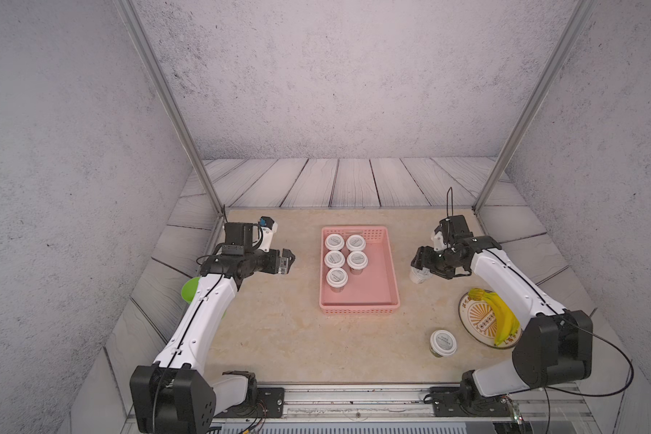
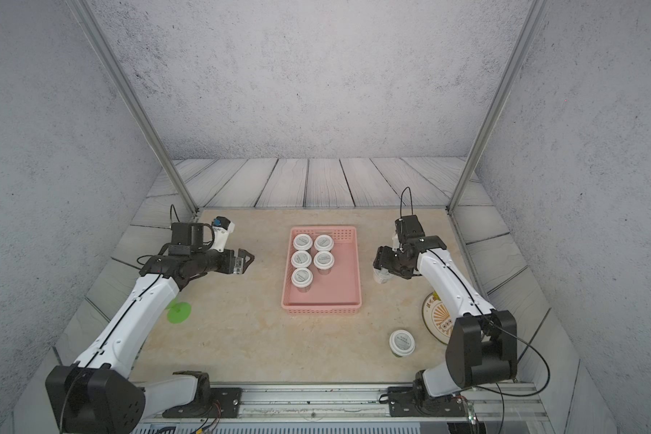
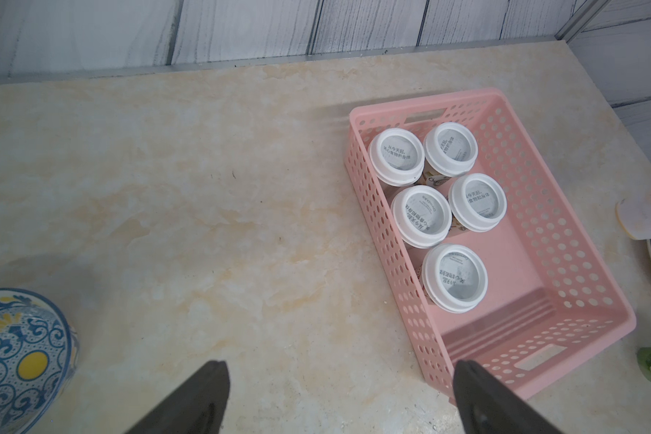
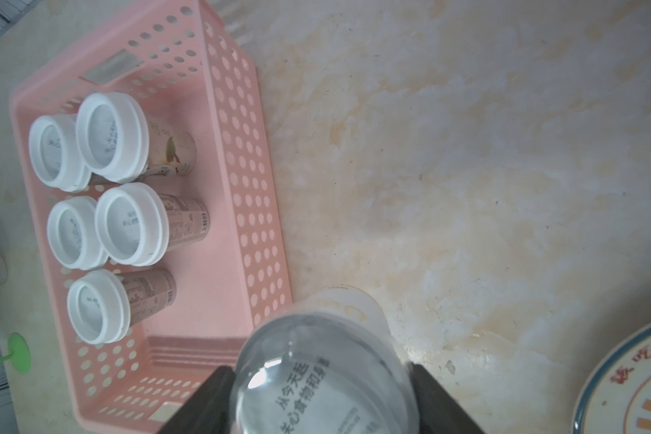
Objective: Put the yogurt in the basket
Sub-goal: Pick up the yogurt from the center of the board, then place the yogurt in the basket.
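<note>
Right wrist view: we see the right gripper (image 4: 318, 379) seemingly clamped on a small white-lidded yogurt cup (image 4: 326, 360); lifted low, it may strike the pink perforated plastic basket (image 4: 241, 150); the left gripper (image 3: 341, 368) idles, jaws apart.

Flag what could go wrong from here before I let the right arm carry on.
1. The right claw pinches the held yogurt cup near its lid, and the cup looks tilted; it may slip when lifted.
2. That cup is close beside the basket wall; a low carry could clip the rim and shove the basket.
3. The five cups crowd one end; setting down there could topple one.
</note>
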`<state>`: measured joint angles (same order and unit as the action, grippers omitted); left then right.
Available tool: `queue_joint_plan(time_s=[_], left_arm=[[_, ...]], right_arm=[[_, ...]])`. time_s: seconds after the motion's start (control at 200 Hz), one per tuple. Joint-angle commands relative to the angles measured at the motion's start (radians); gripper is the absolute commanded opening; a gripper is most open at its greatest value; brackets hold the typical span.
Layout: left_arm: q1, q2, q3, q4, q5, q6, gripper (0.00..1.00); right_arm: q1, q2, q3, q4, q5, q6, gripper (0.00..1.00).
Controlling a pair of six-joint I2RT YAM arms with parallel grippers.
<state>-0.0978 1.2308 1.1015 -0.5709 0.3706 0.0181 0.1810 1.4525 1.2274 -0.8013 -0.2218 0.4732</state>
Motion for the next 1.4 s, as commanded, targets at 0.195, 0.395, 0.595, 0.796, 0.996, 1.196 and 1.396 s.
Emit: queue_joint_plan(time_s=[0.195, 0.395, 0.595, 0.796, 0.996, 1.196, 1.396], left_arm=[[0.018, 0.000, -0.005, 0.008, 0.007, -0.007, 0.98], [0.018, -0.007, -0.010, 0.007, 0.005, -0.004, 0.98], [0.022, -0.014, -0.019, 0.016, 0.007, -0.001, 0.98], [0.026, -0.017, -0.023, 0.020, 0.013, -0.004, 0.98], [0.029, -0.019, -0.024, 0.022, 0.017, -0.005, 0.98], [0.029, -0.017, -0.022, 0.019, 0.017, -0.005, 0.98], [0.031, -0.017, -0.023, 0.018, 0.015, -0.004, 0.98]], right_arm=[[0.131, -0.028, 0.047, -0.070, -0.045, 0.075, 0.72], [0.260, 0.042, 0.118, -0.042, -0.025, 0.115, 0.72], [0.325, 0.129, 0.164, 0.015, -0.016, 0.135, 0.71], [0.371, 0.216, 0.205, 0.057, -0.005, 0.135, 0.70], [0.405, 0.291, 0.232, 0.081, 0.018, 0.123, 0.70], [0.431, 0.334, 0.220, 0.143, 0.058, 0.093, 0.69], [0.443, 0.377, 0.206, 0.204, 0.061, 0.086, 0.69]])
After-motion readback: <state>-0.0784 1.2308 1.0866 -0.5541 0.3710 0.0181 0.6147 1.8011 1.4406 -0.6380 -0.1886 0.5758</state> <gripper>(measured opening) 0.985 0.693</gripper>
